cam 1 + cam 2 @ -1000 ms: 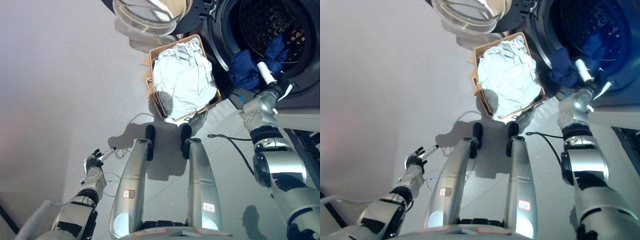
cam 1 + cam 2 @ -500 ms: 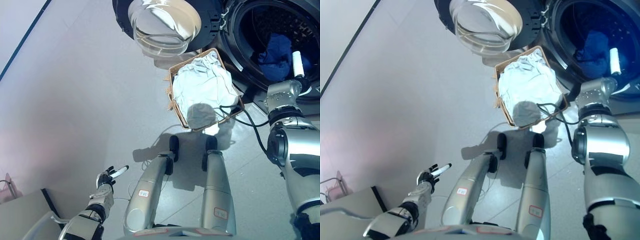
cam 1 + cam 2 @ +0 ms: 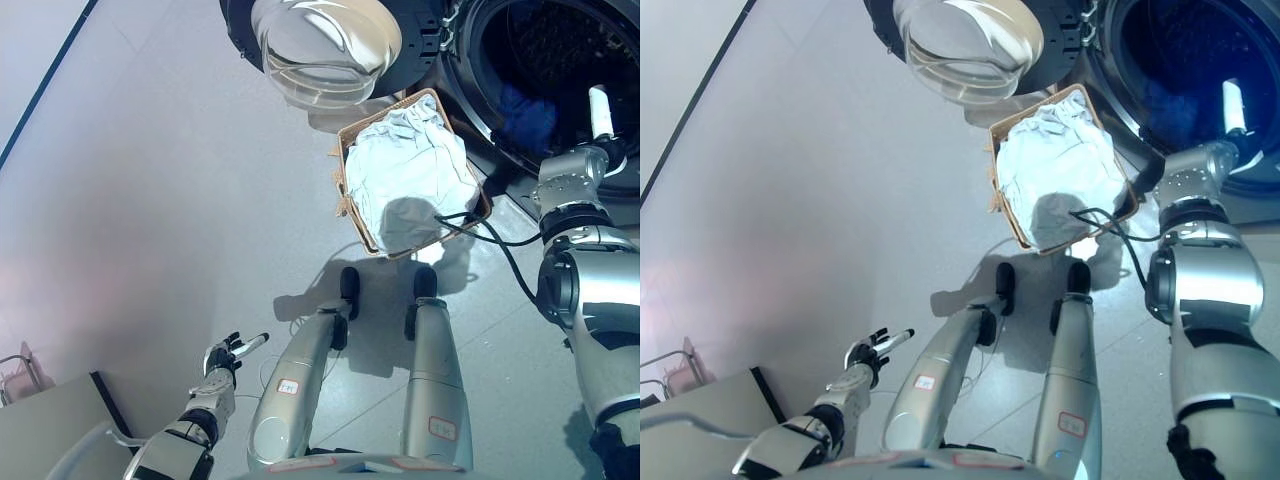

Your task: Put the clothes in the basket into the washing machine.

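A brown wicker basket point(image 3: 345, 198) stands on the floor in front of the washing machine point(image 3: 470, 90), full of pale white clothes point(image 3: 410, 170). The round drum point(image 3: 560, 50) is open, and a dark blue garment point(image 3: 523, 112) lies inside it near the lower edge. My right hand point(image 3: 598, 112) is at the drum's front rim, to the right of the blue garment, with a white-tipped finger held straight and nothing in it. My left hand point(image 3: 226, 357) hangs low at the lower left, far from the basket, with its fingers spread and empty.
The machine's glass door point(image 3: 325, 45) hangs open above the basket, to the left of the drum. A grey box point(image 3: 40, 430) sits at the lower left corner. A dark line point(image 3: 45, 85) crosses the floor at the upper left.
The view has shifted. The blue garment hung over the drum's lip by my right hand; now it lies inside the drum. My right hand has drawn back to the rim.
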`<state>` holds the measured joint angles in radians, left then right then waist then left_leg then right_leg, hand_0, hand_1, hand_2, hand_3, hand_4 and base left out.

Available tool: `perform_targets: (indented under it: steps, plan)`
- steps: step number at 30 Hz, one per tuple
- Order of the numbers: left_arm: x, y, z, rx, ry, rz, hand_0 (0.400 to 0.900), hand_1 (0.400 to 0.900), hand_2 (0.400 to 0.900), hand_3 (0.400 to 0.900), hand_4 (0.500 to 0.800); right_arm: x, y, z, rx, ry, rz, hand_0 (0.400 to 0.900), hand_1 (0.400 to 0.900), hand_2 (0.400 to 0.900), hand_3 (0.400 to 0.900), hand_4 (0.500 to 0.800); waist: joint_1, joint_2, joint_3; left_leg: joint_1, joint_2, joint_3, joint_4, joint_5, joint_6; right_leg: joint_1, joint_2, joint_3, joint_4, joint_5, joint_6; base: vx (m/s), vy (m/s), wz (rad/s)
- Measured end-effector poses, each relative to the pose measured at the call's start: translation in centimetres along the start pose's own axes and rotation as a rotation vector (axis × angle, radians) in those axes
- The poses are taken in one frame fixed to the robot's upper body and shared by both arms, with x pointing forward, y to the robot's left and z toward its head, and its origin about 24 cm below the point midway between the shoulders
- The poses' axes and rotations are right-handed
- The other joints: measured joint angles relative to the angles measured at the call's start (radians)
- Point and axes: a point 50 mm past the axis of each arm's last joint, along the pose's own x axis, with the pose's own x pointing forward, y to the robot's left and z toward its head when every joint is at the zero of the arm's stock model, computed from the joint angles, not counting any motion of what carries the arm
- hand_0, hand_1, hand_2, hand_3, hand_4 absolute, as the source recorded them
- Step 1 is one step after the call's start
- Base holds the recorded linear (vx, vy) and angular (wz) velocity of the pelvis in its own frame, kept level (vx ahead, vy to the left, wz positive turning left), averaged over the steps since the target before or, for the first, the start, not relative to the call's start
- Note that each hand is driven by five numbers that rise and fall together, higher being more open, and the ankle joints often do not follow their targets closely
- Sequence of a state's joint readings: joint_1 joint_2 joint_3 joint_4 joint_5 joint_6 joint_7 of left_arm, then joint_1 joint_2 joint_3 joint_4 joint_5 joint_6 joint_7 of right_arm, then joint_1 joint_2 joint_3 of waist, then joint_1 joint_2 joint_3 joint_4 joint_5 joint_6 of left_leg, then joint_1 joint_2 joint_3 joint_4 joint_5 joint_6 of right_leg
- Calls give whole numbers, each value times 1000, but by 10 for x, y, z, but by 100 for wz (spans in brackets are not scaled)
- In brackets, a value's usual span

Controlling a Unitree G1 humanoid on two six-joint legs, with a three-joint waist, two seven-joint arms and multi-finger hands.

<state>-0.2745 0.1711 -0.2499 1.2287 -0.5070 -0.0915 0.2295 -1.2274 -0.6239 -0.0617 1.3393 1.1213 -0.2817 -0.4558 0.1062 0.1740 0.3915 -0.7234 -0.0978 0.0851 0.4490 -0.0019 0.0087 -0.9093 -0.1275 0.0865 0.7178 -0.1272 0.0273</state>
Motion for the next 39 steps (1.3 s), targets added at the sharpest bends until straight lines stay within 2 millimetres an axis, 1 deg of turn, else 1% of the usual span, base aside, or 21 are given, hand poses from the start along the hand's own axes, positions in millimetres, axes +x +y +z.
perform_targets:
  steps: [5, 7, 9, 11, 13, 15, 16, 17, 19, 21, 24, 25, 27, 30, 31, 32, 33, 35, 36, 37, 39]
  plan:
    - [0, -1, 0, 0, 2, 0, 900, 900, 900, 900, 800, -3, 6, -1, 37, -1, 30, 900, 900, 900, 900, 800, -8, 0, 0, 3, -1, 2, 1, 0, 0, 1, 1, 5, 3, -1, 2, -25, 15, -4]
    - [0, -1, -1, -1, 3, -2, 900, 900, 900, 900, 800, -7, 14, -4, 44, -6, 63, 900, 900, 900, 900, 800, -17, -1, 0, 2, -1, 2, 1, -1, 1, 1, 1, 5, 3, -2, 6, -38, 24, -5]
    - [0, -1, -1, -1, 3, -2, 900, 900, 900, 900, 800, -14, 25, -9, 57, -16, 128, 900, 900, 900, 900, 800, -31, -1, 1, 2, 2, 3, 1, -1, 2, 3, 4, 5, -2, 1, 8, -36, 22, -6]
    - [0, -2, 0, -3, 2, -2, 900, 900, 900, 900, 800, -20, 31, -14, 51, -25, 192, 900, 900, 900, 900, 800, -37, -5, 1, 1, 5, 3, 14, -4, 2, 6, 7, 5, -3, 2, 9, -41, 21, -8]
    - [0, -1, 0, -3, 3, 1, 900, 900, 900, 900, 800, -27, 32, -25, 16, -23, 251, 900, 900, 900, 900, 800, -44, -16, -2, -2, 10, 3, 23, -11, 1, 8, 15, 5, -5, 2, 9, -33, 19, -8]
    - [0, 3, -1, -13, 7, 11, 900, 900, 900, 900, 800, -35, 19, -48, -86, -13, 320, 900, 900, 900, 900, 800, -51, -45, -9, 3, 15, 1, 24, -18, -8, 17, 24, 4, -17, 5, 7, -20, 12, -8]
    - [0, 4, -2, -17, 12, 16, 900, 900, 900, 900, 800, -40, 14, -60, -128, 6, 343, 900, 900, 900, 900, 800, -54, -54, -10, 4, 27, 1, 29, -19, -6, 26, 33, 1, -29, 10, 6, -10, 12, -8]
    - [0, 4, -2, -18, 13, 16, 900, 900, 900, 900, 800, -46, 7, -73, -201, 18, 373, 900, 900, 900, 900, 800, -59, -66, -11, 9, 30, 1, 32, -24, -7, 36, 40, 1, -44, 17, 6, 7, 4, -7]
    - [0, 4, -3, -15, 15, 19, 900, 900, 900, 900, 800, -54, -16, -96, -370, 42, 429, 900, 900, 900, 900, 800, -68, -87, -12, 30, 39, -2, 24, -27, -7, 66, 43, -6, -65, 20, 6, 19, 9, -8]
    - [1, 6, -4, -7, 18, 25, 900, 900, 900, 900, 800, -63, -46, -119, -543, 86, 456, 900, 900, 900, 900, 800, -73, -99, -11, 72, 44, -9, -1, -27, -6, 123, 53, -16, -115, 35, 9, 33, 25, -8]
    - [0, 11, -9, -13, 42, 36, 900, 900, 900, 900, 800, -79, -103, -153, -786, 195, 455, 900, 900, 900, 900, 800, -75, -117, -13, 183, 46, -19, -73, -22, -10, 240, 55, -23, -194, 50, 13, 45, 26, -2]
    - [0, 13, -12, -10, 49, 39, 900, 900, 900, 900, 800, -85, -122, -162, -863, 236, 463, 900, 900, 900, 900, 800, -75, -123, -16, 219, 45, -29, -97, -21, -10, 277, 56, -27, -222, 56, 17, 53, 28, 1]
    - [0, 16, -14, -18, 55, 43, 900, 900, 900, 900, 800, -95, -151, -173, -1001, 283, 477, 900, 900, 900, 900, 800, -85, -131, -18, 281, 44, -37, -140, -10, -4, 346, 56, -34, -278, 73, 23, 61, 17, 4]
    - [-1, 19, -19, -2, 68, 47, 900, 900, 900, 900, 800, -104, -198, -178, -1177, 366, 440, 900, 900, 900, 900, 800, -83, -141, -27, 394, 44, -48, -220, 10, 5, 471, 55, -48, -371, 97, 32, 42, 18, 7]
    - [-1, 21, -22, -8, 76, 51, 900, 900, 900, 900, 800, -106, -209, -179, -1212, 386, 432, 900, 900, 900, 900, 800, -83, -147, -34, 428, 44, -49, -246, 17, 7, 505, 55, -51, -396, 103, 34, 16, 5, 6]
    - [-3, 26, -30, -1, 102, 60, 900, 900, 900, 900, 800, -113, -232, -179, -1278, 428, 416, 900, 900, 900, 900, 800, -84, -159, -63, 471, 43, -52, -284, 27, 11, 549, 54, -57, -435, 116, 32, -17, 9, 6]
    - [-5, 30, -37, 6, 126, 69, 900, 900, 900, 900, 800, -117, -247, -180, -1333, 456, 405, 900, 900, 900, 900, 800, -83, -166, -86, 503, 45, -53, -307, 38, 18, 586, 54, -64, -465, 125, 33, -3, -4, 9]
    - [-7, 37, -49, 49, 166, 79, 900, 900, 900, 900, 800, -127, -286, -178, -1452, 557, 347, 900, 900, 900, 900, 800, -86, -177, -125, 579, 49, -65, -351, 47, 19, 678, 55, -75, -536, 141, 35, -18, 0, 8]
    - [-9, 40, -55, 63, 181, 84, 900, 900, 900, 900, 800, -131, -299, -177, -1491, 597, 316, 900, 900, 900, 900, 800, -83, -181, -153, 598, 50, -69, -365, 48, 19, 705, 56, -79, -562, 146, 38, -16, 0, 6]
    - [-11, 43, -60, 90, 192, 82, 900, 900, 900, 900, 800, -138, -319, -173, -1522, 654, 264, 900, 900, 900, 900, 800, -84, -187, -172, 628, 51, -69, -389, 53, 16, 737, 56, -83, -591, 156, 38, -10, -1, 3]
    - [-13, 47, -68, 113, 217, 77, 900, 900, 900, 900, 800, -148, -348, -166, -1548, 749, 156, 900, 900, 900, 900, 800, -87, -186, -209, 689, 53, -77, -451, 66, 2, 805, 57, -98, -661, 178, 42, 36, -18, -2]
